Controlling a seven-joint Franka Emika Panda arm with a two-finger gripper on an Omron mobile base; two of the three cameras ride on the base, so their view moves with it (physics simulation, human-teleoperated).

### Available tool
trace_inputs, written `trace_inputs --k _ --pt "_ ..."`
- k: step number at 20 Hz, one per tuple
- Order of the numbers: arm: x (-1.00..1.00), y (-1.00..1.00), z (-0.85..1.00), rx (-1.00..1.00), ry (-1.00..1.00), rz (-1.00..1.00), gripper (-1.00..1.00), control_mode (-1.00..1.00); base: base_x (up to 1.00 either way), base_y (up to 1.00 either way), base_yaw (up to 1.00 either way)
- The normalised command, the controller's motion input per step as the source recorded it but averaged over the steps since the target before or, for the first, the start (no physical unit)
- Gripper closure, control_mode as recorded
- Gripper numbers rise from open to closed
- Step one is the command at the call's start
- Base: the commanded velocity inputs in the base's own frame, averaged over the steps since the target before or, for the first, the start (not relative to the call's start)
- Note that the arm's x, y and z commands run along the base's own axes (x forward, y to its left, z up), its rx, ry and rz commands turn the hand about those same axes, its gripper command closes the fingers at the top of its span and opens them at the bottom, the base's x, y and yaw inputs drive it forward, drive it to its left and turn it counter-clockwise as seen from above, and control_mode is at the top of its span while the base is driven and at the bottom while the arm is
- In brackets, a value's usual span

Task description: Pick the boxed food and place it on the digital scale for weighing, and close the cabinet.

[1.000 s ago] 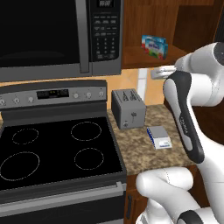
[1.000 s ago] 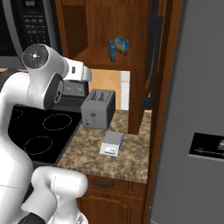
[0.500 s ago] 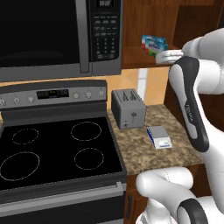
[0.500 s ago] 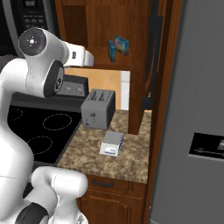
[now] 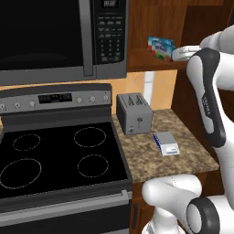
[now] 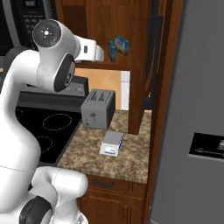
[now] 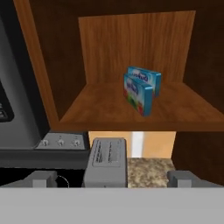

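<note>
Facing the open dark reddish-brown wooden cabinet [image 7: 135, 43], I see the small blue carton of boxed food [image 7: 141, 88] standing on edge on its bottom shelf, just right of centre, turned at an angle. My two-finger gripper [image 7: 111, 178] hangs in front of the shelf, well apart from the carton, its fingers spread wide at seven and five o'clock with nothing between them. Below the shelf, at six o'clock, sits the grey metal toaster [image 7: 106, 162] on the speckled brown stone counter [image 5: 183, 151]. From the left base camera, the low square digital scale with the pale grey top [image 5: 166, 143] lies at four o'clock from the toaster, bare. The cabinet door with its dark vertical bar handle [image 6: 153, 48] stands swung open.
</note>
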Motion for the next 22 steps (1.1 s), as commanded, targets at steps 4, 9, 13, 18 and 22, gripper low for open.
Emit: trace_inputs --k 4,9,13,18,22 --pt "0.22 -0.17 0.00 0.00 0.01 0.00 -1.00 -1.00 0.00 0.00 0.00" --pt "0.23 -0.17 0.00 0.00 0.01 0.00 -1.00 -1.00 0.00 0.00 0.00" --pt "0.19 -0.28 0.00 0.00 0.01 0.00 -1.00 -1.00 0.00 0.00 0.00" --pt "0.32 -0.04 0.00 0.00 0.00 0.01 -1.00 -1.00 0.00 0.00 0.00" --pt "0.41 -0.06 0.00 0.00 0.00 0.01 -1.00 -1.00 0.00 0.00 0.00"
